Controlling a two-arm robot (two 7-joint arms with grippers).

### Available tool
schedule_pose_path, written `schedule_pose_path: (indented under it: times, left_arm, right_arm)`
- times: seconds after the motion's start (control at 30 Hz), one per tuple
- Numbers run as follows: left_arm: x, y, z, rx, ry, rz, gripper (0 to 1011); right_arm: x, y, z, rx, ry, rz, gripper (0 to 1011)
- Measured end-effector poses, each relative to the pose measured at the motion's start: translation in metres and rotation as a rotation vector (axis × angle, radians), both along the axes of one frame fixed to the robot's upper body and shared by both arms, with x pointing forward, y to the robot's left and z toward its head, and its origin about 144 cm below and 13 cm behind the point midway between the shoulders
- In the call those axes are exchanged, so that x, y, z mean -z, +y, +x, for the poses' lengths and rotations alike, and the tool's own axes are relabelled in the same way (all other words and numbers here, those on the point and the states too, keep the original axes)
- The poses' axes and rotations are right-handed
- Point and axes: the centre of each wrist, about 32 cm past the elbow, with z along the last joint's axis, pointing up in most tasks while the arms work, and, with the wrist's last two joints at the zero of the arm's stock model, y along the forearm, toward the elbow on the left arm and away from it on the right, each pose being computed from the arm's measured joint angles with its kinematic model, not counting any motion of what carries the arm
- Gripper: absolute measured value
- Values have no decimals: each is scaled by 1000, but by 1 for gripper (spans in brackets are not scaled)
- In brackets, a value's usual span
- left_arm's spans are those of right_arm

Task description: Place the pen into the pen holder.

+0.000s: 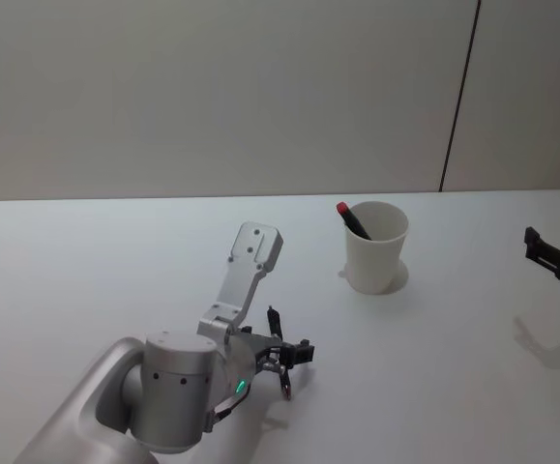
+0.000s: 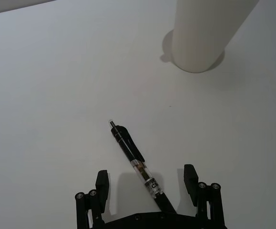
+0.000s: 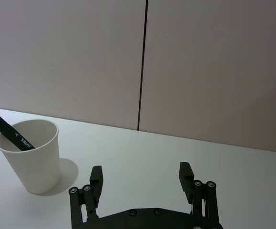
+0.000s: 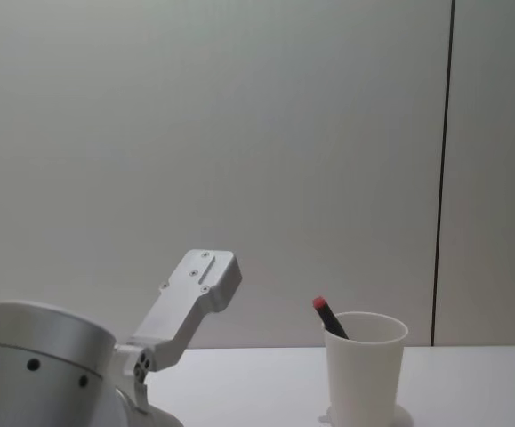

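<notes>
Pen (image 1: 353, 220), black with a red tip, is standing tilted inside the white pen holder (image 1: 376, 253), its red end rising past the rim on the robot's left side; the holder is sitting upright on the white table (image 1: 115, 280). Left gripper (image 2: 146, 171) is hovering low over the table, nearer the robot than the holder. Its jaws are spread wide and gripping nothing, and a second black pen (image 2: 133, 157) is lying flat between the fingers, touching neither. Right gripper (image 3: 141, 168) — jaws likewise released — is hanging empty off to the holder's right.

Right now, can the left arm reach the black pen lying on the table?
Probably yes: the left pincer is open and the black pen lies on the table between its fingers, nothing blocking.
</notes>
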Motion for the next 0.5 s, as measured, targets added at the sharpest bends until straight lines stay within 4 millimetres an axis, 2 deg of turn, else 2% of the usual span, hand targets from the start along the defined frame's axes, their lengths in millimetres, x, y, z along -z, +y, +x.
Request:
schedule_pose_path:
  times: [0.5]
  left_arm:
    - [1, -3, -2, 14, 0, 4, 1000]
  right_arm:
    - [0, 0, 0, 0, 0, 0, 1001]
